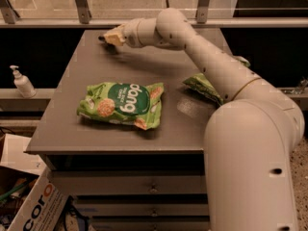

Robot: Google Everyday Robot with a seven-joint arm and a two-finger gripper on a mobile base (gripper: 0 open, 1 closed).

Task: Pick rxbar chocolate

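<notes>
The arm reaches across the grey table point(67, 134) to its far-left corner, about 11 o'clock on the tabletop, and the gripper point(108, 36) hangs there just above the surface, its pale tip pointing toward 9 o'clock. Of the rxbar chocolate point(100, 37) I can see only one small dark sliver, poking out at the very tip of the gripper on its 9 o'clock side. The rest is hidden behind the gripper's body, so I cannot make out the bar's long axis or which way it points. The gripper is closed on it. There is one such bar. There are two green bags. One is the large bright "dang" bag point(120, 105), lying flat near the middle of the table toward 7 o'clock, its long side running from 9 to 3 o'clock. The other is a smaller dark-green bag point(202, 84) at the 3 o'clock edge; the arm crosses over it and covers its middle. One white pump bottle point(21, 82) stands on a ledge off the table's 9 o'clock side. One cardboard box point(33, 206) sits on the floor at 7 o'clock, cut off by the edge, with only the letters "coro" readable.
</notes>
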